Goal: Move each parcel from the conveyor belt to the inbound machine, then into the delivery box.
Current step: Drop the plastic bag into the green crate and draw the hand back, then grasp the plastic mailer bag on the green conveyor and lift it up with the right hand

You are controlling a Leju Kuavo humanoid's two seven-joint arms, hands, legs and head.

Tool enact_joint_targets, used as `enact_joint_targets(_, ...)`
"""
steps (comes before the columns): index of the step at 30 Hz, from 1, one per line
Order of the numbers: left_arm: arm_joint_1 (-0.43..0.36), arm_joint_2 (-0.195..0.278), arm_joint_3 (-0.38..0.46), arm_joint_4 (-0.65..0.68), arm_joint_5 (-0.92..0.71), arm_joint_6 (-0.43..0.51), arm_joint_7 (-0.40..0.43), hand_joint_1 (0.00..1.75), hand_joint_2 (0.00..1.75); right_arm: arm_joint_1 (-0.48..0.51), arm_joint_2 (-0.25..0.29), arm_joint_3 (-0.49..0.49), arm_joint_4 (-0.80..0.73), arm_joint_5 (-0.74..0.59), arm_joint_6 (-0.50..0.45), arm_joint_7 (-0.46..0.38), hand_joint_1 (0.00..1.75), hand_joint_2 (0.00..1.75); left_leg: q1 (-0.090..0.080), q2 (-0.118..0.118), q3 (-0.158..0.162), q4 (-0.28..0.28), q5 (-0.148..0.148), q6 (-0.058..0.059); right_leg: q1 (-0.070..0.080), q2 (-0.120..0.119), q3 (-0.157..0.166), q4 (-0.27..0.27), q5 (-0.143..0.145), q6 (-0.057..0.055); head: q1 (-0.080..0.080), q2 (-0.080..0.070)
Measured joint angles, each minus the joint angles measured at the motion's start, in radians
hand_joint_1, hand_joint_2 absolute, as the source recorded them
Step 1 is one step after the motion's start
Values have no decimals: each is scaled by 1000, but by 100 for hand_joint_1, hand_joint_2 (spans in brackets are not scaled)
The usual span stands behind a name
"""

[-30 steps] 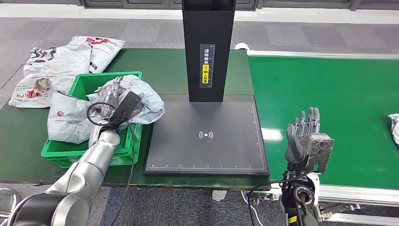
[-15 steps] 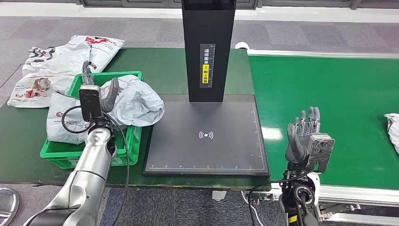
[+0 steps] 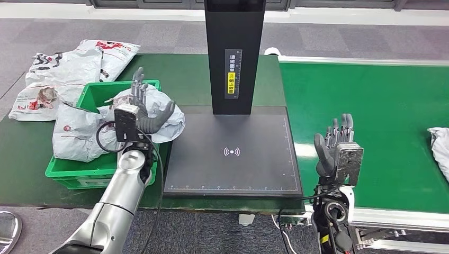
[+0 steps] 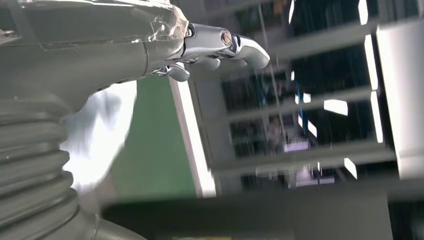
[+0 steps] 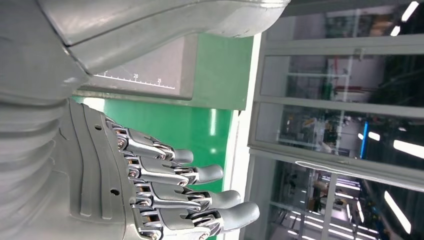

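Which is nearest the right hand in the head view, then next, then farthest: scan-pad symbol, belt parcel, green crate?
From the right hand:
1. Scan-pad symbol, to its left on the black pad.
2. Belt parcel, to its right at the belt's edge; almost as near, so hard to separate from the symbol.
3. Green crate, far left, clearly farthest.

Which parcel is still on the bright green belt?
The white parcel at the belt's far right edge; the others lie in or beside the green crate.
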Motion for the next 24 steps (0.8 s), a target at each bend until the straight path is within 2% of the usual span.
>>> enact_joint_targets(7, 0, -51, -91, 81, 3, -42, -8, 0, 175, -45, 5, 50, 77, 78, -25, 12, 0, 175, 0, 0, 0, 0, 0, 0, 0, 0, 0, 0, 0, 0, 0, 0)
enact_joint_targets(15, -6, -96, -134, 178, 10, -96, 17, 0, 175, -70, 15, 88, 132, 169, -41, 67, 0, 175, 0, 0, -1, 0, 0, 0, 0, 0, -1, 0, 0, 0, 0, 0)
enact_joint_targets(24, -43, -137, -173, 319, 13, -101, 35, 0, 175, -104, 31, 93, 189, 198, -26, 79, 0, 175, 0, 0, -1, 0, 0, 0, 0, 0, -1, 0, 0, 0, 0, 0)
